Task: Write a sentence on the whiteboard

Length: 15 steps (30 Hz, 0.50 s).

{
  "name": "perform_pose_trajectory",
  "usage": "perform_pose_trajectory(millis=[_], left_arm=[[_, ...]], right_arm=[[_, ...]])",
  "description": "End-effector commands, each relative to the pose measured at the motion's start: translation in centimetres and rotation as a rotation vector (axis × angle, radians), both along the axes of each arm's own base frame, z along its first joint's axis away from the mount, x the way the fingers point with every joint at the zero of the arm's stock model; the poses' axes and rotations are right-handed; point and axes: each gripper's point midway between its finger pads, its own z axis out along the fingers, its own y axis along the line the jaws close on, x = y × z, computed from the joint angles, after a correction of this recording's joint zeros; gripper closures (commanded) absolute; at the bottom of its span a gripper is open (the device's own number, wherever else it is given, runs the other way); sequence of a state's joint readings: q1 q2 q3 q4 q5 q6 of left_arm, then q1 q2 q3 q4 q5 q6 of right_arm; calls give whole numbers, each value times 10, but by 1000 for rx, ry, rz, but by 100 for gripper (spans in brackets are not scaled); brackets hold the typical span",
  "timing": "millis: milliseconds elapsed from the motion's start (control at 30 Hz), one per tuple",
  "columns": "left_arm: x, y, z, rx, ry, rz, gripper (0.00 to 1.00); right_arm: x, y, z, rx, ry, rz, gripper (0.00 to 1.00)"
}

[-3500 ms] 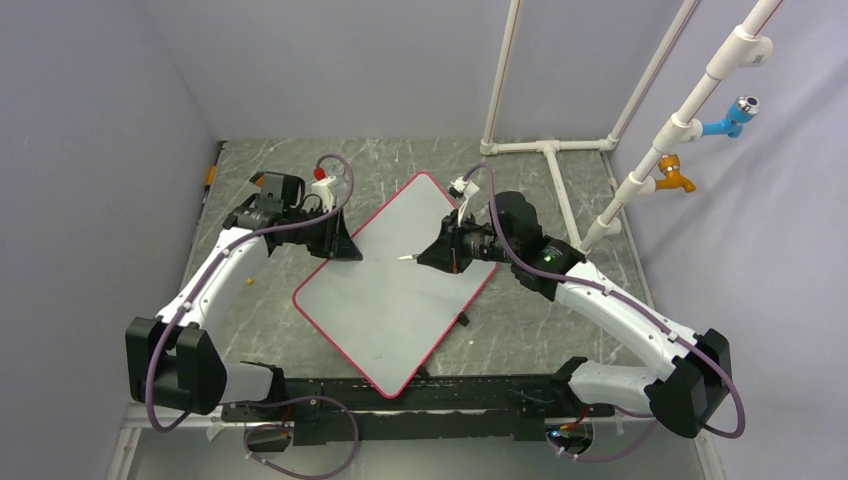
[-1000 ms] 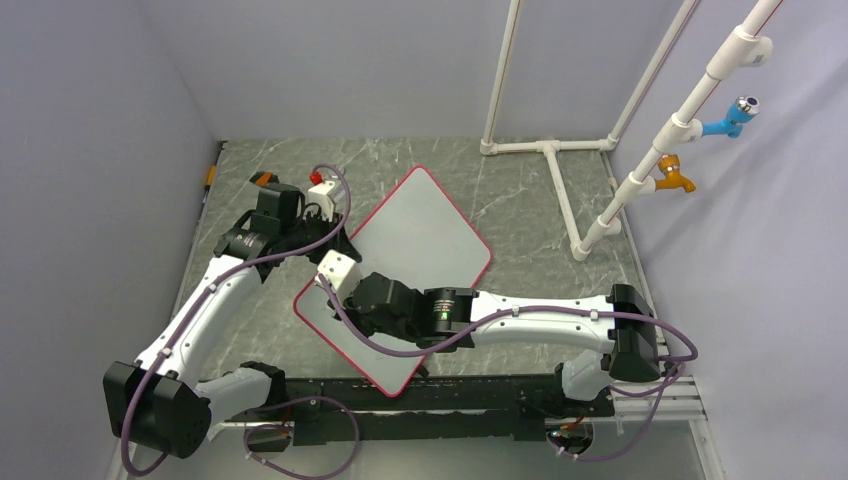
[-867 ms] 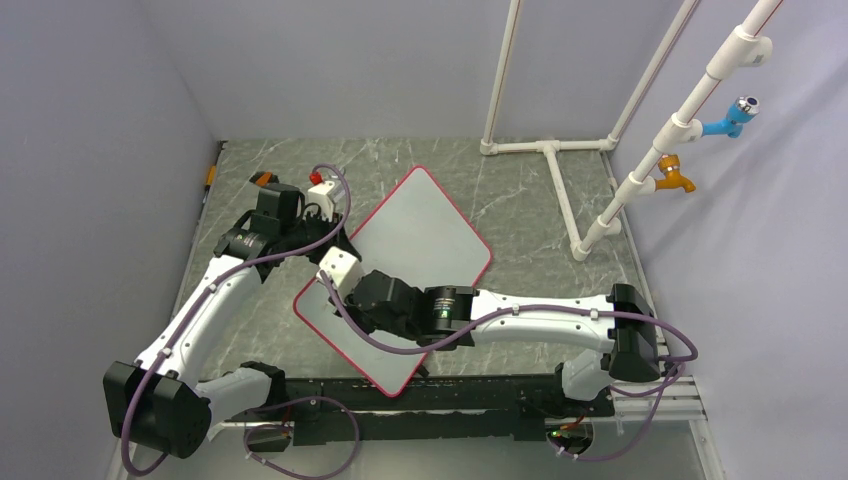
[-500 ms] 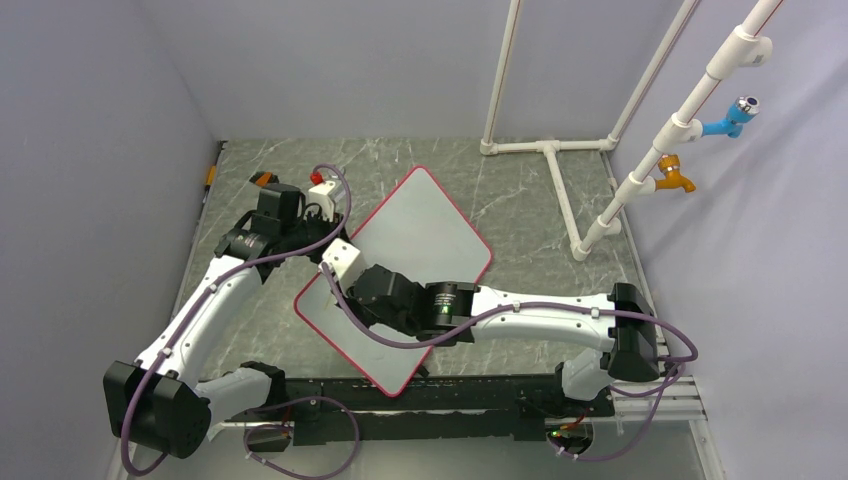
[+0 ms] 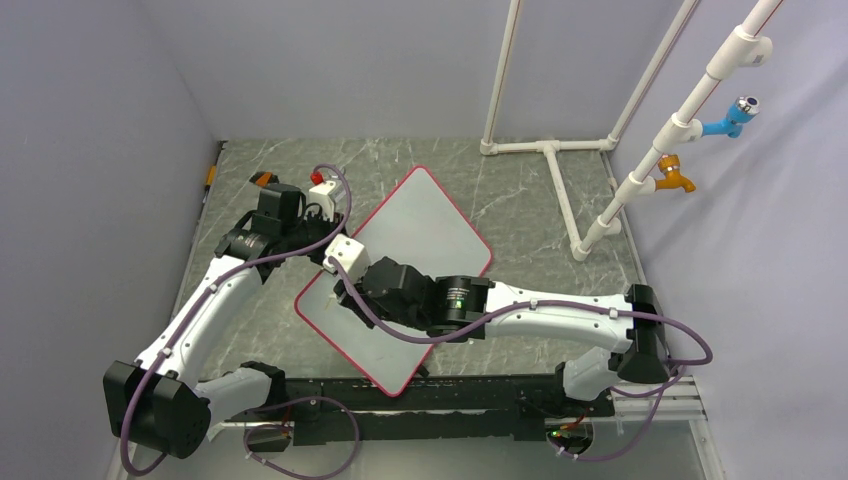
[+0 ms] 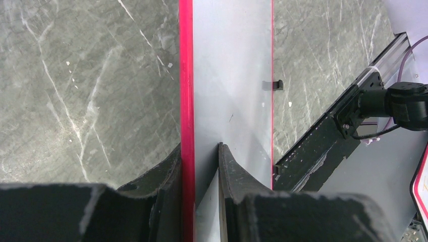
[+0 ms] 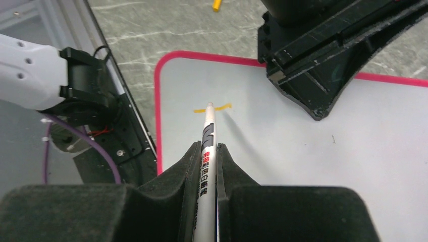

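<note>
Grey marbled table (image 5: pixel 540 200): serves as the work surface, with a white pipe frame (image 5: pixel 548 148) standing at its far right carrying a blue tap (image 5: pixel 733 115) and an orange tap (image 5: pixel 672 175). Whiteboard (image 5: pixel 420 230): lies left of centre on the table, turned corner-on like a diamond, its nearest corner close to the black base rail (image 5: pixel 450 400). Right arm (image 5: pixel 540 310): stretched leftward across the near half of the board. Left arm (image 5: pixel 200 300): reaches forward to the board's left edge. Left gripper (image 6: pixel 198 151): set narrow on the whiteboard, with the red rim running between its two fingers, one finger on the table side and one on the white face. Right gripper (image 7: pixel 206 148): closed tight on a white marker (image 7: pixel 208 131), which projects forward between the fingers and slants down toward the board. Marker tip: hovers just above the white surface near the board's rounded left corner, just short of the left gripper's fingers. The sentence (image 7: pixel 220 106): amounts to one short yellow-orange stroke, with the marker tip just above it. Small black clip (image 6: pixel 275 84): sits on the board's opposite edge. Small orange scrap (image 7: pixel 217 5): lies on the table beyond the board.
</note>
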State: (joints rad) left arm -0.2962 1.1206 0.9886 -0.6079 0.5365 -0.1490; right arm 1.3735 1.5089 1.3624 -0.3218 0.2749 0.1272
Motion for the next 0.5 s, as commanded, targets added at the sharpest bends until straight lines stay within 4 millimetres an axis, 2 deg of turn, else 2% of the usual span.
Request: perform_pose_trajectory(millis=[0,467], left_arm=[[21,12,12,78,-155,35,100],[20,12,14,75,-159,35,100]], right_arm=[[-13,5,37,96,19,54,100],[-10,17,4,19,58,26,100]])
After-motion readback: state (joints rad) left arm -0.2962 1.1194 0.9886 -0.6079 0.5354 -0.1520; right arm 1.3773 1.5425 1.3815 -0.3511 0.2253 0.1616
